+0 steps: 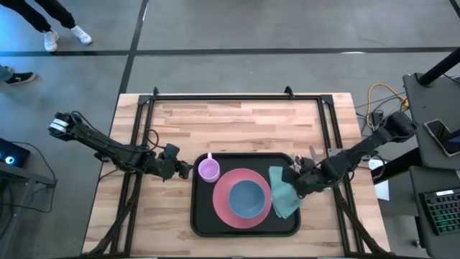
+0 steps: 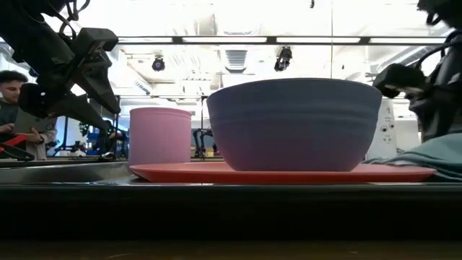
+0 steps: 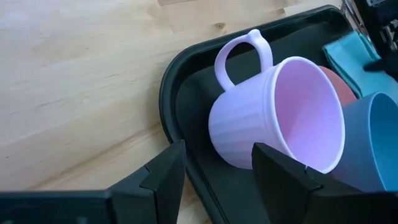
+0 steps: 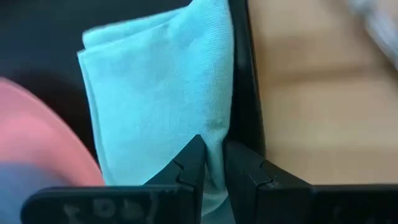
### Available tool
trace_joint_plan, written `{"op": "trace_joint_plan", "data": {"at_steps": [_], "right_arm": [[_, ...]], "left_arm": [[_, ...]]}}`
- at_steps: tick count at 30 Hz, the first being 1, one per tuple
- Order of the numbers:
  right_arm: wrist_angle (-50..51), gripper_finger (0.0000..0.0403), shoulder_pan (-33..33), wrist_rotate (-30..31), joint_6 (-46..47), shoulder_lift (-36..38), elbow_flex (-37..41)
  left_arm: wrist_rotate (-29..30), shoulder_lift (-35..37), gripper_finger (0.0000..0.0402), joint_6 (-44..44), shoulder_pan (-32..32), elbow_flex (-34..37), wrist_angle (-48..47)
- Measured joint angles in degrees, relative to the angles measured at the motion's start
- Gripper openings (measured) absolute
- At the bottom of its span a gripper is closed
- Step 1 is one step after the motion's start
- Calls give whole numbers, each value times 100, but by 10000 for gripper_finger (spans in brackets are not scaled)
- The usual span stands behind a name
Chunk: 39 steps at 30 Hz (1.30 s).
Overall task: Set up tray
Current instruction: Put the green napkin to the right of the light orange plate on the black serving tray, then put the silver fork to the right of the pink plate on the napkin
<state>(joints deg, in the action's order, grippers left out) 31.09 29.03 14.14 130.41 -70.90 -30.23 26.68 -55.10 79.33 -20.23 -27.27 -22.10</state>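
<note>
The black tray (image 1: 203,219) lies on the wooden table and carries a pink plate (image 1: 224,203) with a blue bowl (image 1: 247,198) on it. A lilac cup (image 1: 208,170) stands upright in the tray's far left corner, its handle (image 3: 239,53) toward the far edge. A folded teal napkin (image 1: 282,194) lies along the tray's right side. My left gripper (image 3: 217,171) is open, just left of the cup at the tray's left rim, touching nothing. My right gripper (image 4: 214,163) is shut on the napkin. My right gripper pinches the teal napkin between its two fingers (image 4: 189,165) at the napkin's edge (image 4: 216,134) beside the tray's right rim (image 4: 244,93). It comes slanting down from the table's right. The rest of the napkin lies on the tray; one layer or several, I cannot tell.
Bare wood lies beyond the tray on the far side (image 1: 237,122) and to its left (image 1: 154,208). Black frame rails (image 1: 144,122) run along the table's left, right and far edges. People stand in the room behind the table (image 2: 11,101).
</note>
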Motion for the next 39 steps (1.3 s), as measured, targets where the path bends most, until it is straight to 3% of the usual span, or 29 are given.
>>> {"op": "trace_joint_plan", "data": {"at_steps": [7, 14, 23, 31, 34, 39], "right_arm": [[-9, 48, -592, 333, -634, 97, 106], [22, 60, -806, -205, -1936, 108, -234], [23, 101, -438, -706, -1356, -181, -287], [143, 136, -221, -793, -1740, -9, -471], [894, 146, -147, -823, -2064, 138, -750], [3126, 155, -133, -934, -2539, 196, -1341]], "left_arm": [[0, 1, 166, 2, 0, 2, -1], [-11, 1, 166, 24, 2, 2, 1], [-13, -1, 166, 26, 2, 4, 2], [-14, -1, 166, 27, 0, 4, 2], [-15, -1, 166, 26, 0, 4, 1], [-13, -1, 166, 26, 0, 4, 1]]}}
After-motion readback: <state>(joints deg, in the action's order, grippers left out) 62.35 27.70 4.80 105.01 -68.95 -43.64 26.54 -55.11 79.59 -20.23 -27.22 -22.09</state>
